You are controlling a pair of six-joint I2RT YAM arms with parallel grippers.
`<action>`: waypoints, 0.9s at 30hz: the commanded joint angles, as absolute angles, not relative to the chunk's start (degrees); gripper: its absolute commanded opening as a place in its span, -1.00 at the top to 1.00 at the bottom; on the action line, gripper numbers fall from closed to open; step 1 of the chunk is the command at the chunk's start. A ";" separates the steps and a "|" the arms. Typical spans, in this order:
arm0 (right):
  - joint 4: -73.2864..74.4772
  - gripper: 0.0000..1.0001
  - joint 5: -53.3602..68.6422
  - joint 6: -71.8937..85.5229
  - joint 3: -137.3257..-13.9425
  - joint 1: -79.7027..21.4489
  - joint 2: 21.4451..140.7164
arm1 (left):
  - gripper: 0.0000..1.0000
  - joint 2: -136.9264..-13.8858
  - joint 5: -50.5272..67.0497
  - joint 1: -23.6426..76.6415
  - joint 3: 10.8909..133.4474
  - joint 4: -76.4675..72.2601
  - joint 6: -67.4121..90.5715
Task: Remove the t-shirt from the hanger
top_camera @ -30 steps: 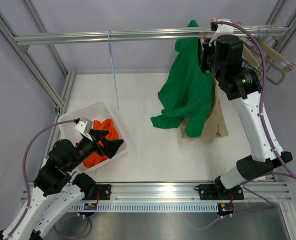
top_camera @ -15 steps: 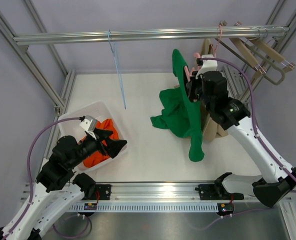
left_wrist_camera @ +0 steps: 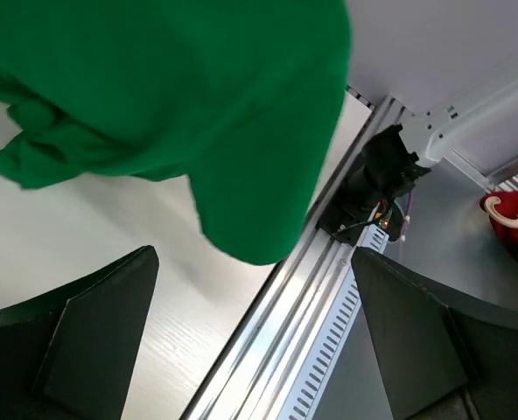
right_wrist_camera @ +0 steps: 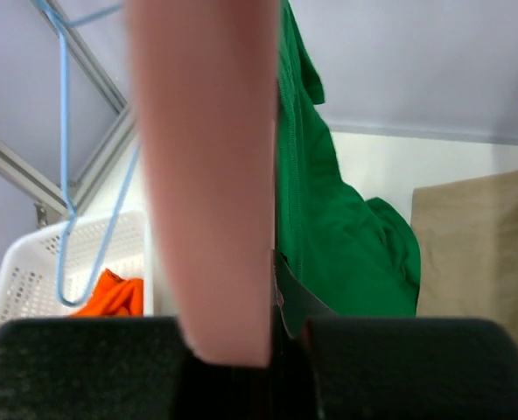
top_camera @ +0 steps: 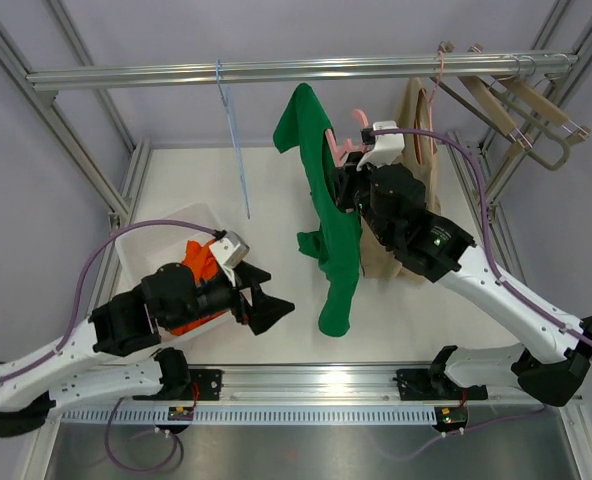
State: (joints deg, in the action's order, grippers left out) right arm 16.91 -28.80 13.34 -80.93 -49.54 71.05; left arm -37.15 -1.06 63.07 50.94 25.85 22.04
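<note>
A green t-shirt (top_camera: pixel 326 220) hangs on a pink hanger (top_camera: pixel 356 128), held off the rail above the middle of the table. My right gripper (top_camera: pixel 348 185) is shut on the hanger, whose pink bar (right_wrist_camera: pixel 211 175) fills the right wrist view with the shirt (right_wrist_camera: pixel 338 236) beside it. My left gripper (top_camera: pixel 266 300) is open and empty, just left of the shirt's lower end. In the left wrist view the shirt (left_wrist_camera: pixel 198 105) hangs ahead of and above the spread fingers (left_wrist_camera: pixel 93 332), not touching them.
A white basket (top_camera: pixel 136 235) holding an orange cloth (top_camera: pixel 198 262) stands at the left. A blue hanger (top_camera: pixel 234 140) hangs from the top rail (top_camera: pixel 176 72). A tan garment (top_camera: pixel 416 150) and wooden hangers (top_camera: pixel 516 110) hang at the right. The front frame rail (left_wrist_camera: pixel 303 297) runs below the left gripper.
My right arm has carried the hanger and green shirt off the rail, leftward and toward the front. My left gripper has moved right from the basket toward the shirt's lower end.
</note>
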 commanded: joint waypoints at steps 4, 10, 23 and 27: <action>7.56 1.00 -34.80 17.05 -86.04 -52.03 71.81 | -0.98 -49.63 -22.22 79.43 58.44 19.34 21.71; 6.59 1.00 -34.89 17.75 -86.31 -53.87 70.93 | -0.98 -58.61 -28.11 84.98 62.92 16.79 20.40; 4.66 1.00 -33.14 17.14 -83.76 -56.34 66.19 | 0.32 -68.64 -40.25 87.36 67.33 14.77 16.35; 4.57 1.00 -31.56 17.49 -82.71 -56.25 64.60 | 0.96 -67.68 -43.15 87.98 65.83 13.80 16.26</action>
State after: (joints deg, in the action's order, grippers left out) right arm 12.91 -32.08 16.34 -81.95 -55.66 68.58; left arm -68.62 -37.76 87.37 65.10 18.98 16.43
